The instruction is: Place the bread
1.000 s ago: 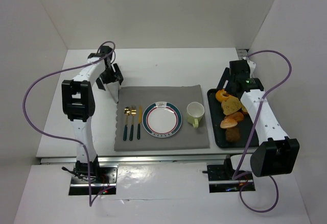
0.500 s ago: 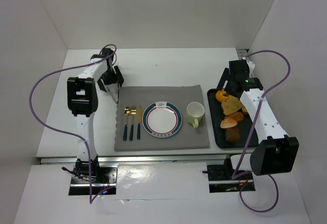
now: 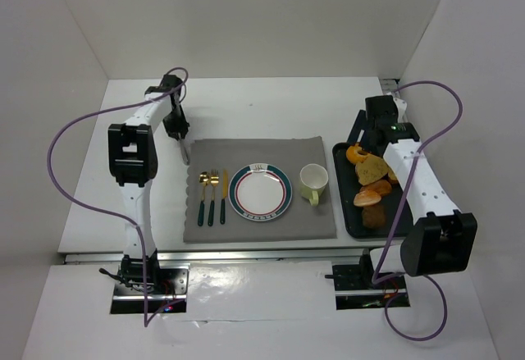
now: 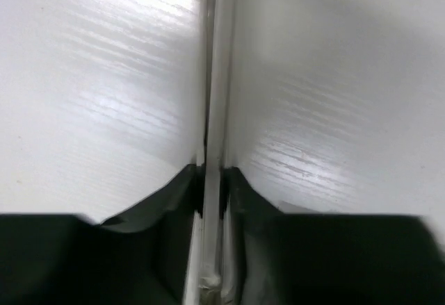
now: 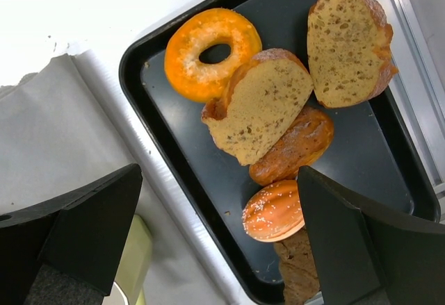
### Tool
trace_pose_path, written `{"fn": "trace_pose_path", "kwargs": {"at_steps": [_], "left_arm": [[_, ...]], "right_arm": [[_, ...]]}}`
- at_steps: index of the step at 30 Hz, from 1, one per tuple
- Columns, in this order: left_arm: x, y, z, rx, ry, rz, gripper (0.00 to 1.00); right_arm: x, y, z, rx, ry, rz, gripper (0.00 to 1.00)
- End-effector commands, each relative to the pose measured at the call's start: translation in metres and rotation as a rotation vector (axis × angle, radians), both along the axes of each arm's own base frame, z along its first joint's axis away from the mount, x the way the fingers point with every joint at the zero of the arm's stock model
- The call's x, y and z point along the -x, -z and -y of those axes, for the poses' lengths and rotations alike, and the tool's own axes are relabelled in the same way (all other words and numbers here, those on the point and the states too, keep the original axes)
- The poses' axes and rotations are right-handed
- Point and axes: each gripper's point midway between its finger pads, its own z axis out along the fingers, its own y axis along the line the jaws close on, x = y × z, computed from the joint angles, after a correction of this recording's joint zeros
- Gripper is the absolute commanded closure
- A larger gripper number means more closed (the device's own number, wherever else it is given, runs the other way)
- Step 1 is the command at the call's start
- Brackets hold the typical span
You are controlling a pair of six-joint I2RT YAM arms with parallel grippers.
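Turned since a second ago, the left tool now shows the overhead camera a slimmer profile at 10 o'clock off the grey fabric placemat; the right arm has barely shifted.

The right tool hangs over the 12 o'clock end of the black rectangular baking tray, which sits on the white counter at 3 o'clock from the placemat. Its wrist camera shows its fingers spread wide and holding nothing.

From overhead the golden-tan toast slice lies mid-tray, and the dark chocolate-brown chunk sits at the tray's 6 o'clock end. The wrist view adds detail: the slice's crumb and browner crust, its edge resting on a glossy orange oval roll, a second sugared roll beside the chunk, an orange glazed ring doughnut at 10 o'clock from the slice, and another cut bread half at 2 o'clock.

The overhead camera shows the white plate with teal rim, the pale green cup at its 3 o'clock and the gold cutlery with dark handles at its 9 o'clock.

The left wrist camera sees blank white surfaces and its own fingers drawn nearly together, with only a thin pale strip between them.
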Motion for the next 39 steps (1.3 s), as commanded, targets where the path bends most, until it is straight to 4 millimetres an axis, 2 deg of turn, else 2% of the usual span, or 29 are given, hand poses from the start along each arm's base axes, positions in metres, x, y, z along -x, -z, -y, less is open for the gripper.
{"fn": "trace_pose_path", "kwargs": {"at_steps": [1,2,4,5,6,7,8,9,10,12,13,14,16,17,18,19,20,21,22,23,26,31,34,35,39], "left_arm": [[-0.013,-0.013,-0.005,-0.022,0.078,0.048,0.70],[-0.017,-0.030,-0.011,-0.037,0.101,0.082,0.85],[-0.021,-0.054,-0.017,-0.071,0.113,0.128,0.91],[-0.022,-0.065,-0.017,-0.077,0.122,0.149,0.91],[-0.022,-0.093,-0.018,-0.086,0.132,0.201,0.91],[-0.022,-0.107,-0.018,-0.093,0.140,0.229,0.91],[-0.019,-0.122,-0.009,-0.053,0.175,0.255,0.91],[-0.012,-0.147,-0.006,-0.043,0.195,0.298,0.91],[-0.010,-0.163,0.008,-0.025,0.225,0.332,0.89],[0.006,-0.183,0.032,0.003,0.314,0.344,0.86],[0.017,-0.204,0.042,-0.002,0.348,0.375,0.85],[0.027,-0.213,0.071,0.014,0.422,0.387,0.84],[0.047,-0.224,0.101,0.046,0.495,0.380,0.80],[0.060,-0.229,0.129,0.073,0.563,0.380,0.80],[0.073,-0.240,0.147,0.114,0.602,0.396,0.77],[0.086,-0.237,0.162,0.134,0.643,0.377,0.77],[0.095,-0.239,0.175,0.149,0.662,0.377,0.75],[0.118,-0.246,0.204,0.187,0.733,0.378,0.74],[0.127,-0.246,0.216,0.194,0.767,0.374,0.73],[0.147,-0.245,0.240,0.222,0.823,0.357,0.71],[0.181,-0.242,0.271,0.253,0.917,0.319,0.67],[0.209,-0.247,0.290,0.206,1.024,0.315,0.51],[0.217,-0.252,0.297,0.200,1.061,0.324,0.51],[0.217,-0.252,0.297,0.200,1.061,0.324,0.46],[0.220,-0.259,0.302,0.210,1.082,0.343,0.43]], "right_arm": [[-0.016,-0.018,0.001,0.006,0.000,0.058,0.00],[-0.015,-0.013,0.001,0.008,0.000,0.037,0.00],[-0.015,-0.013,0.001,0.008,0.000,0.036,0.00],[-0.016,-0.016,0.001,0.007,0.000,0.045,0.00],[-0.018,-0.018,0.001,0.007,0.000,0.055,0.00],[-0.020,-0.021,0.000,0.006,0.000,0.064,0.00],[-0.020,-0.021,0.000,0.006,0.000,0.064,0.00],[-0.022,-0.025,0.000,0.005,0.000,0.075,0.00],[-0.024,-0.030,-0.002,-0.004,-0.006,0.086,0.00],[-0.024,-0.035,-0.002,-0.004,-0.006,0.092,0.00],[-0.027,-0.042,-0.002,-0.005,-0.006,0.111,0.00],[-0.027,-0.045,-0.002,-0.006,-0.006,0.112,0.00],[-0.028,-0.052,0.000,0.001,0.000,0.122,0.00],[-0.029,-0.065,0.002,0.010,0.010,0.156,0.00],[-0.026,-0.071,0.004,0.016,0.016,0.164,0.00],[-0.025,-0.074,0.009,0.023,0.032,0.165,0.00],[-0.026,-0.088,0.011,0.032,0.043,0.200,0.00],[-0.023,-0.096,0.012,0.031,0.043,0.216,0.00],[-0.024,-0.100,0.011,0.030,0.044,0.225,0.00],[-0.020,-0.112,0.014,0.036,0.053,0.259,0.00],[-0.013,-0.125,0.021,0.037,0.096,0.298,0.00],[-0.011,-0.133,0.024,0.024,0.119,0.326,0.00],[-0.011,-0.137,0.027,0.025,0.128,0.336,0.00],[-0.011,-0.137,0.027,0.025,0.128,0.336,0.00],[-0.011,-0.139,0.026,0.018,0.122,0.336,0.00]]}}
